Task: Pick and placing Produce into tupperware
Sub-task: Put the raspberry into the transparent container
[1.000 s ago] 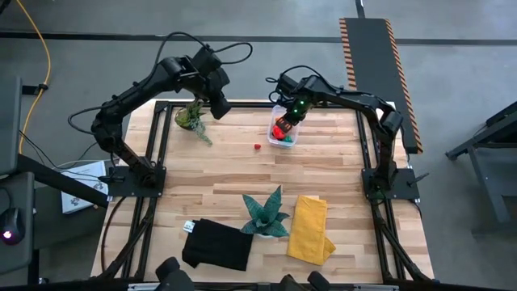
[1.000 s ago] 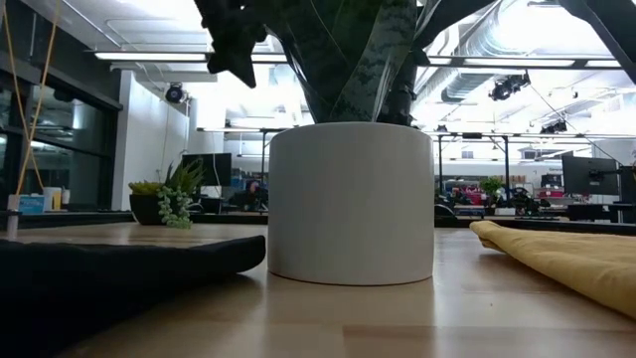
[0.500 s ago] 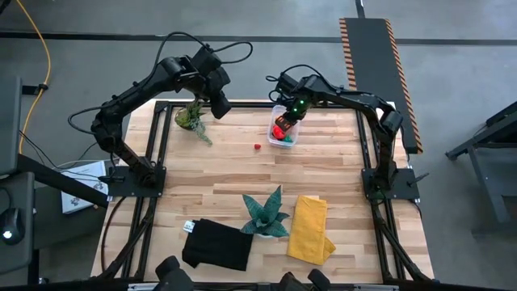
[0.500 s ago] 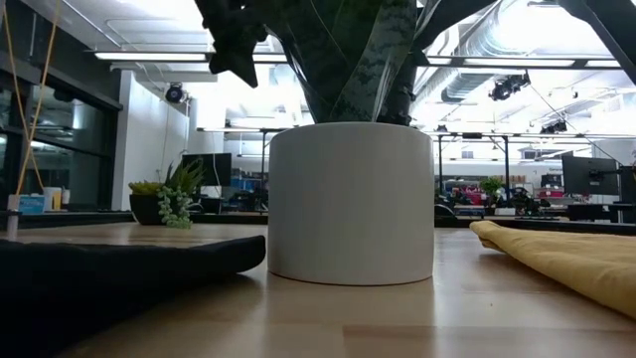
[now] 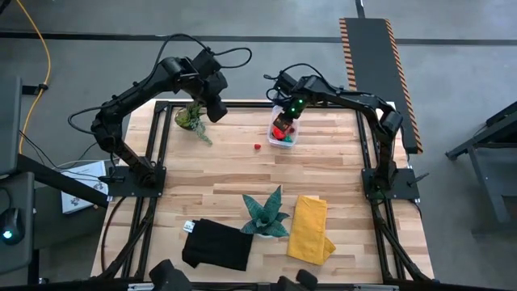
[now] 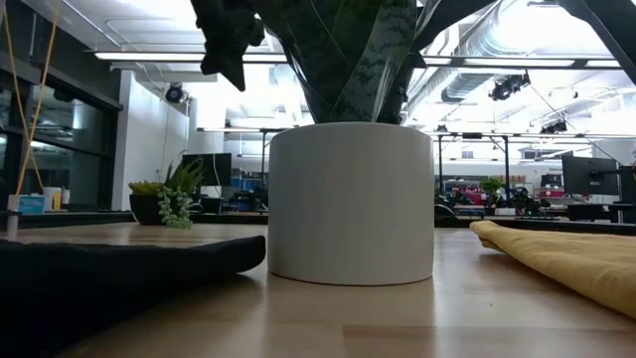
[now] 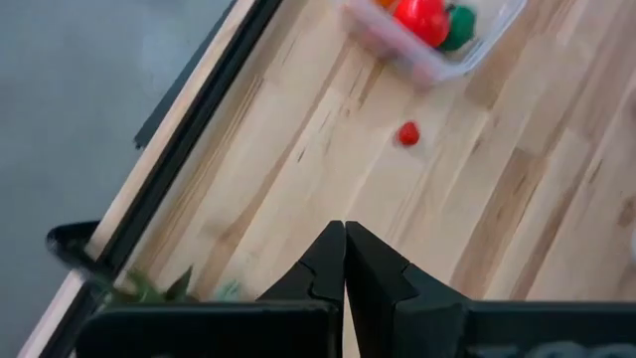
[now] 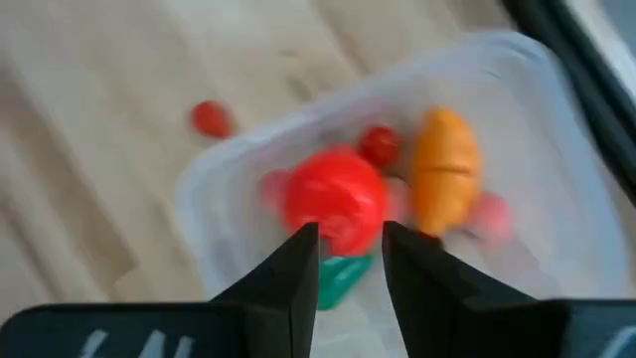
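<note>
With the right jaws (image 8: 345, 261) parted over the tub (image 8: 556, 189), a clean rise was judged best before the red piece (image 5: 257, 147) on the counter (image 5: 323, 174) was sought; the left jaws (image 7: 345, 261) were shut, empty.

A: What colours sit in the clear tub (image 8: 517, 149)?
B: A big red ball (image 8: 335, 199), an orange piece (image 8: 444, 169), a small red one (image 8: 379, 145), something green (image 8: 341, 275), a pink bit (image 8: 488, 214).
A: And loose on the pale striped wood table (image 5: 339, 170)?
B: One tiny red piece (image 5: 257, 147). Farther off, a yellow cloth (image 5: 310, 227), a black cloth (image 5: 216, 245), and a teal plant (image 5: 264, 212) in a white pot (image 6: 350, 202).
</note>
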Controlling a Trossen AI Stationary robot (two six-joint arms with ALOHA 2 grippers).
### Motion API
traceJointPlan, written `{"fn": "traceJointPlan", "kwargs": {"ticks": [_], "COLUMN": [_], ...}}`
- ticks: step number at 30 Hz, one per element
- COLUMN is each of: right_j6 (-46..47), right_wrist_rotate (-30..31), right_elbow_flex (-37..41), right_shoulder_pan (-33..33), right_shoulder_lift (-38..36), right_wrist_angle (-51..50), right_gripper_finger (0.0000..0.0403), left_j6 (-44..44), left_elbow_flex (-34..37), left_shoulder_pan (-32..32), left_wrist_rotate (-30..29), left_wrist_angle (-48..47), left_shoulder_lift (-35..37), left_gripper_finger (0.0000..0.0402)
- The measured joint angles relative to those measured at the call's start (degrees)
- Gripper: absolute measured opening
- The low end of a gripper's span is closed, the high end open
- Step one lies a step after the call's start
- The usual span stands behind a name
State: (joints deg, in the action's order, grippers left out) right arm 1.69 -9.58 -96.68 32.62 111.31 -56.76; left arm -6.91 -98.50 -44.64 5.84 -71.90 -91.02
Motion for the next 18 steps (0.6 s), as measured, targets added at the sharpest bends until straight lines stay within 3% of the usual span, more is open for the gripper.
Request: {"fn": "traceJointPlan", "kwargs": {"ticks": [7,18], "right_j6": [-12.79,-22.68], "right_wrist_rotate": [-2.73,-4.33], "right_elbow_flex": [0.00,0.00], "right_shoulder_pan": [-3.81,-10.57], "right_shoulder_lift": [0.00,-0.02], "right_wrist_angle": [1.36,10.95], "right_gripper_finger": [0.0105,0.0105], "left_j6": [-0.88,-0.37], "left_elbow_flex": [0.00,0.02], "left_shoulder_pan": [-0.02,-0.02], "left_wrist_rotate": [-4.93,-5.10], "left_wrist_angle": [-3.36,-4.46], "left_shoulder_lift": [0.01,0.41], "left_gripper_finger": [0.0000,0.0000]}}
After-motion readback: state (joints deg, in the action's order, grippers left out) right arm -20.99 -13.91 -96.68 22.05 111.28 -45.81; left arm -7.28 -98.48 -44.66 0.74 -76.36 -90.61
